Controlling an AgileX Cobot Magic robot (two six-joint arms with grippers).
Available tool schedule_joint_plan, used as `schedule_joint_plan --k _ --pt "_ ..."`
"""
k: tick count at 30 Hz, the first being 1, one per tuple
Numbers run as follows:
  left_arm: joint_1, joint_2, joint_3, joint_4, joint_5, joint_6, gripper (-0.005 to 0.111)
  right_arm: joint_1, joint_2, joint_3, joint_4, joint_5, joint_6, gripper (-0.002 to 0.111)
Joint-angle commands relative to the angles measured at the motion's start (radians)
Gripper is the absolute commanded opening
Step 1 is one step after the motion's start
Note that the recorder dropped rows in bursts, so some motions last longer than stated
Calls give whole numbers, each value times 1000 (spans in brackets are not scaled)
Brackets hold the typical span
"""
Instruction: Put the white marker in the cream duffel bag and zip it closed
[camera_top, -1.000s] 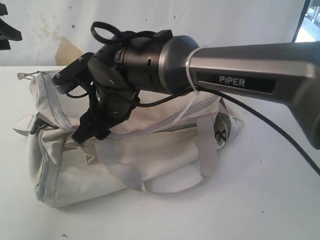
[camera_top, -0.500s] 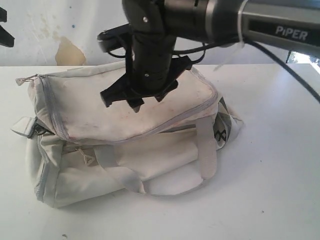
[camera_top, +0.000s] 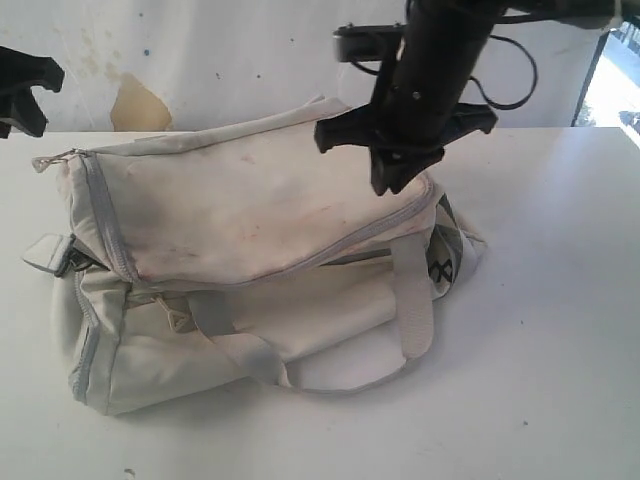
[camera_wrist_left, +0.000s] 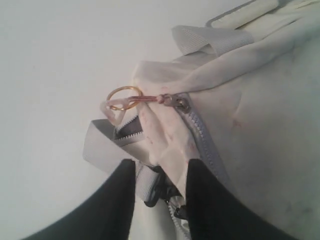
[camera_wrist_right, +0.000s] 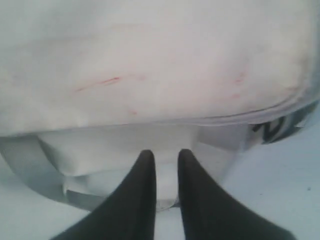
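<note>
The right gripper (camera_top: 395, 185) has been swung from the left end of the cream duffel bag (camera_top: 240, 200) to above its right end, fingers nearly together and empty; the flap looks closed, the white marker unseen, presumably inside; left fingers apart, holding nothing.

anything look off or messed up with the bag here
Yes. The bag's top flap is smudged with reddish-brown stains. It bulges up toward the back and its far edge looks lifted. The body sags and creases on the table. No tear or spill shows.
</note>
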Motion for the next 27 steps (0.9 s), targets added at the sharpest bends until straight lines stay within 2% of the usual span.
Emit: schedule_joint_plan --k 1,4,8,15,18,20,23,27 --pt "-10 -9 -4 40 27 -76 23 -109 -11 -7 4 4 -14 0" --pt "-10 -9 -4 40 31 -70 10 -207 -11 4 2 4 -17 0" --pt "-10 -9 -4 40 28 -70 0 -298 -12 44 -4 4 -49 0" --pt "-8 -1 20 54 8 -70 0 -440 -35 164 -8 4 -96 0" --pt "0 -1 48 52 -3 -76 0 -447 -58 183 -28 -7 -115 0" --pt "40 -3 48 34 17 -96 0 -447 -93 213 -46 -26 -122 0" --pt "64 -3 48 34 45 -88 0 -447 -127 240 -54 -52 -122 0" --pt "64 -3 48 39 54 -48 0 -447 -192 295 -74 -60 -122 0"
